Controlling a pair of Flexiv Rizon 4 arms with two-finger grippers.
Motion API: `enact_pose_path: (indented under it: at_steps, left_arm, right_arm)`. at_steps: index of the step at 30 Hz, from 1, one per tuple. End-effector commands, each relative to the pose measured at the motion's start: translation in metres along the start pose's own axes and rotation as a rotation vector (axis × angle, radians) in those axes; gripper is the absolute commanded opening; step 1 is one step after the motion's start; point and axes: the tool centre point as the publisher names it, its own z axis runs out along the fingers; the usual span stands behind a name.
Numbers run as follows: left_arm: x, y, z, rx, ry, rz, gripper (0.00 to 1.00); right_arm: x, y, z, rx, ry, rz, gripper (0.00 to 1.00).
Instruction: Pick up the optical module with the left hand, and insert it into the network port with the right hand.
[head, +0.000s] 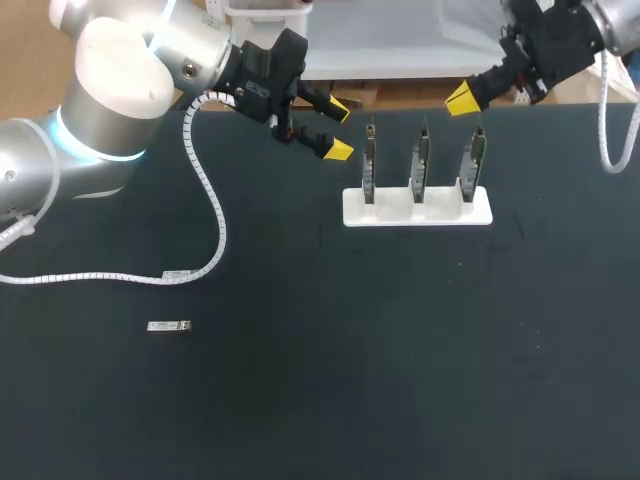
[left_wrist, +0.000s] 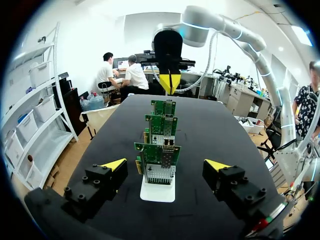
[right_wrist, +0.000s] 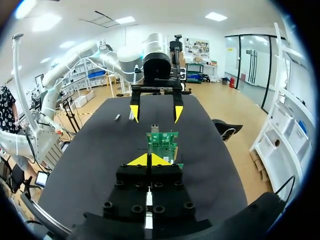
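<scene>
The optical module, a small silver bar, lies flat on the black table at the front left, far from both grippers; it also shows beside my left arm. Three green network boards stand upright in a white holder at the back middle. My left gripper hangs open just left of the row, empty, facing the nearest board. My right gripper is shut and empty at the row's far right end, pointing along the boards.
The left arm's white coiled cable drapes over the table's left side and passes near the module. The black tabletop stretches in front of the holder.
</scene>
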Motion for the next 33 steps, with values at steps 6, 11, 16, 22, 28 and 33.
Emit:
enact_pose_path:
  at_steps: [6, 11, 16, 22, 28, 33]
  left_arm:
    - [-0.001, 0.001, 0.0, 0.002, 0.005, -0.002, 1.0]
    - [-0.001, 0.001, 0.0, 0.002, 0.005, -0.002, 1.0]
    - [-0.001, 0.001, 0.0, 0.002, 0.005, -0.002, 1.0]
    - [-0.001, 0.001, 0.0, 0.002, 0.005, -0.002, 1.0]
    - [-0.001, 0.001, 0.0, 0.002, 0.005, -0.002, 1.0]
    - [-0.007, 0.008, -0.016, -0.037, 0.066, 0.072, 1.0]
  right_arm:
    - [0.0, 0.008, 0.003, 0.024, -0.006, 0.007, 1.0]
    - [0.0, 0.008, 0.003, 0.024, -0.006, 0.007, 1.0]
    - [0.0, 0.008, 0.003, 0.024, -0.006, 0.007, 1.0]
    - [0.0, 0.008, 0.003, 0.024, -0.006, 0.007, 1.0]
    - [0.0, 0.008, 0.003, 0.024, -0.006, 0.007, 1.0]
    - [0.0, 0.008, 0.003, 0.024, -0.006, 0.007, 1.0]
